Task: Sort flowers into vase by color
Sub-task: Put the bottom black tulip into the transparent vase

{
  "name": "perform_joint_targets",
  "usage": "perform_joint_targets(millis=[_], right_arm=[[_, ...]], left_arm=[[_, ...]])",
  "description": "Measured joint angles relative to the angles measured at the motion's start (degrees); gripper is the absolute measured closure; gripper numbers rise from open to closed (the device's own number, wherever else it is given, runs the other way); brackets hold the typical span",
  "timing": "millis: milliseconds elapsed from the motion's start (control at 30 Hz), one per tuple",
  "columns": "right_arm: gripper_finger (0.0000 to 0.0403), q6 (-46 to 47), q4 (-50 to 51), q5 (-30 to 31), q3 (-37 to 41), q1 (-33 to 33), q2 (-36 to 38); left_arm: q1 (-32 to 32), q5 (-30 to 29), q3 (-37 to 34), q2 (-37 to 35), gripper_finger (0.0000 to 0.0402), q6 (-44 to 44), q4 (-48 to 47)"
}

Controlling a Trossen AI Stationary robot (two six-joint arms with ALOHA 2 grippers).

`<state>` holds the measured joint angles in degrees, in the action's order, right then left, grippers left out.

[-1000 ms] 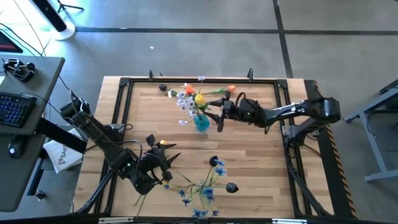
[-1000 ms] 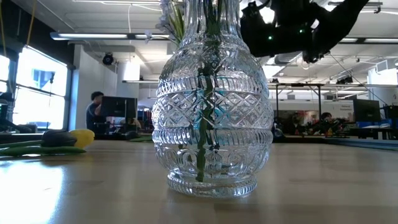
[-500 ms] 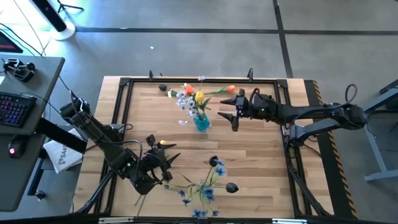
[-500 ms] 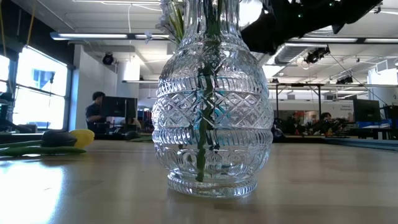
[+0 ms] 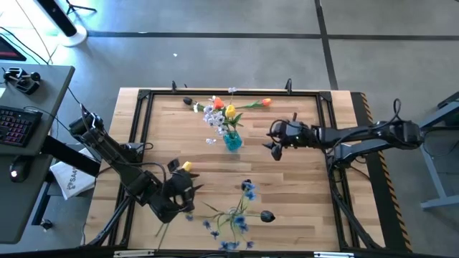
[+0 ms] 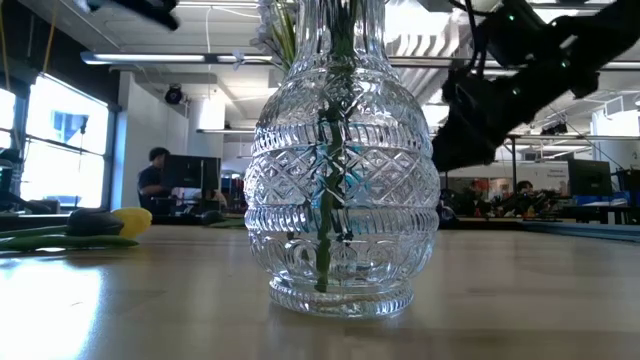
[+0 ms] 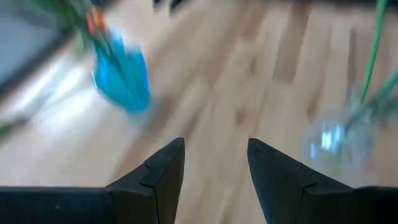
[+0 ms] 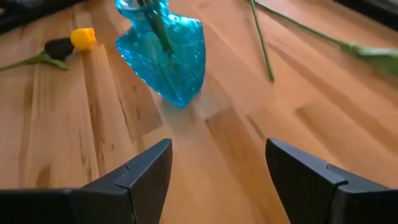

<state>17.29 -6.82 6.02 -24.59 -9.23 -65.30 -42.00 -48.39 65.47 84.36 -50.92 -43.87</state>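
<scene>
My right gripper (image 5: 273, 141) hangs empty, fingers spread wide, just right of the blue vase (image 5: 232, 140).
My left gripper (image 5: 188, 197) sits partly open over the near-left table (image 5: 301, 186), holding nothing; loose flowers (image 5: 233, 215) lie near, others stand in the vase.

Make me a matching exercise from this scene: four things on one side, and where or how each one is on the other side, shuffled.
Things
1. loose orange tulip
2. blue vase
3. right gripper
4. dark bud

Places or states
A. open, nothing between its fingers, facing the blue vase
B. lying flat near the table rail
C. standing upright with flowers in it
D. standing in the clear vase with the blue sprays

Pairs: 1-B, 2-C, 3-A, 4-D
</scene>
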Motion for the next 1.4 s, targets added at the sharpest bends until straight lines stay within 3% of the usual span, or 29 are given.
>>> perform_joint_targets(millis=[133,300,567,733,933,1400], right_arm=[[0.0149,4.3,-7.6,-0.1,5.3,0.0,0.0],[0.0149,7.7,-16.4,-0.2,9.8,0.0,0.0],[0.0149,8.8,-20.7,-0.2,11.6,1.5,0.0],[0.0149,8.3,-21.2,0.2,11.6,3.5,0.0],[0.0149,8.2,-21.3,3.1,11.6,5.1,0.0],[0.0149,8.4,-21.3,3.3,11.6,5.3,0.0]], left_arm=[[0.0,9.2,0.0,0.0,0.0238,-12.0,-9.3],[-0.7,16.4,0.0,0.0,0.0238,-22.5,-15.0],[-2.1,26.4,-0.1,3.5,0.0238,-30.0,-15.0],[-1.8,35.3,-4.3,7.0,0.0238,-31.5,-6.0],[-0.5,36.6,-9.6,10.6,0.0242,-33.3,1.7],[3.1,42.8,-10.5,14.2,0.0316,-29.9,1.4]])
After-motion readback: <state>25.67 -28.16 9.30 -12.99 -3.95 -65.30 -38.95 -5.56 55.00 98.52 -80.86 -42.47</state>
